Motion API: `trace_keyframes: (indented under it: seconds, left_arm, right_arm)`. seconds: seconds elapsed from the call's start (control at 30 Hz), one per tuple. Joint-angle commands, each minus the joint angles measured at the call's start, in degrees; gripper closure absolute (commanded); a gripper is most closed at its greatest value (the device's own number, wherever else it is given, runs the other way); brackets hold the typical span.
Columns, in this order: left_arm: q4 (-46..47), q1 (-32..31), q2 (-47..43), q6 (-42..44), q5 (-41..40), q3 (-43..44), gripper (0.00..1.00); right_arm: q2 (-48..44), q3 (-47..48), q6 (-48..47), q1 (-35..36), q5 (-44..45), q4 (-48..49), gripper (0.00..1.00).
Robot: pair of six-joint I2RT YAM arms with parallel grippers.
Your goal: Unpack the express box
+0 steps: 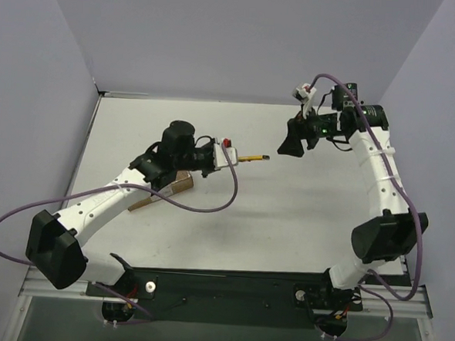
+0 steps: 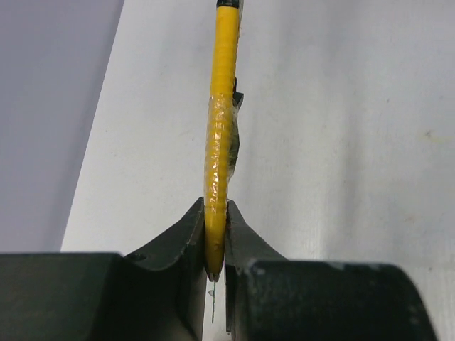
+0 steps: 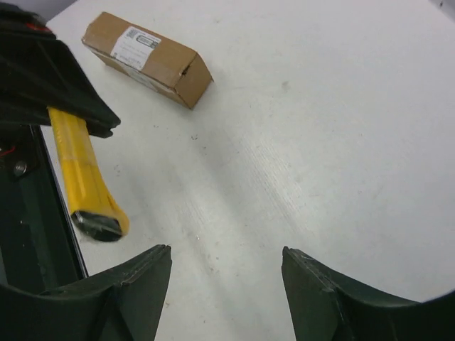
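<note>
1. The left gripper (image 2: pixel 215 227) is clenched on a yellow utility knife (image 2: pixel 222 106). It pinches one end of the handle, and the rest of the knife sticks out past the fingertips.
2. The right gripper (image 3: pixel 226 284) is empty, jaws spread wide, and hangs above the white table (image 1: pixel 302 221).
3. The express box (image 3: pixel 146 57) lies flat on the table with its shipping label up and looks closed. In the top view it sits half hidden under the left forearm, on the left half of the table.
4. Box long axis: diagonal in the top view, running from near-left to far-right, roughly along the left forearm.
5. Key relation: the box lies behind the left gripper, on the base side, and the knife points away from it toward the right gripper. The knife's free end and the right gripper are near each other but apart.
6. The left arm is nearer the box. The right gripper is well apart from it, with the knife and the left gripper in between.
7. Judgement: the left arm is about to hand the knife over to the right gripper.
8. I cannot tell which end of the knife carries the blade.
</note>
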Motion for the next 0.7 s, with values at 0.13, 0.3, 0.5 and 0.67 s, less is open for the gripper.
trace_keyframes:
  seconds: [0.13,0.3,0.5,0.67]
  left_arm:
    - [3.2,6.9,-0.5,-22.5,17.8,3.8,1.0]
    - [2.6,7.4,1.1,-21.7,21.8,5.7,1.0]
    - [4.0,9.2,3.1,-26.1,27.7,8.0,1.0]
    - [4.4,9.9,5.6,-27.9,31.8,9.5,1.0]
  right_arm:
    - [-14.3,-13.1,-6.2,5.9,-7.0,5.4,0.37]
    - [-16.0,-15.1,-1.9,10.4,-5.4,10.0,0.37]
    - [-17.5,-18.8,7.7,11.2,1.4,22.5,0.38]
    - [-16.1,-16.3,11.0,10.9,-1.5,25.2,0.39]
